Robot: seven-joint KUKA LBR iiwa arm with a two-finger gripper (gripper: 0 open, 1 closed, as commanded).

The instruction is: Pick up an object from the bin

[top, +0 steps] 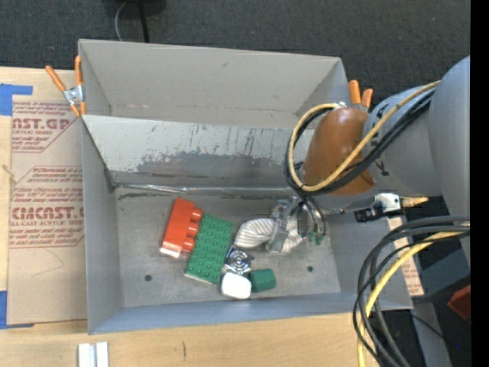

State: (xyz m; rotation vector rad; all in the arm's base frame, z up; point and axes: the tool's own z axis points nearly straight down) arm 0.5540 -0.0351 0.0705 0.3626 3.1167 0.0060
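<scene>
The bin (99,281) holds a small cluster on its floor, towards the middle and front; the sloping panel behind the floor is bare metal. At the left of the cluster lies an orange brick (180,228), and touching its right side is a green plate (210,249), studs up, its long axis slanting from upper right to lower left. At the plate's lower right corner sits a small silver knob (239,261). Just in front of the knob are a white block (235,286) and, touching the block on its right, a dark green cap (263,280).

My end effector (294,228) is down near the floor at the right of the cluster, against the right end of a pale ribbed shell (254,234). The shell lies between the plate and me. Its long axis runs roughly left to right across the bin, rising a little towards me, and its rounded left end is near the plate's upper right corner. I cannot tell how wide my end effector stands, nor whether it has the shell in its grip.
</scene>
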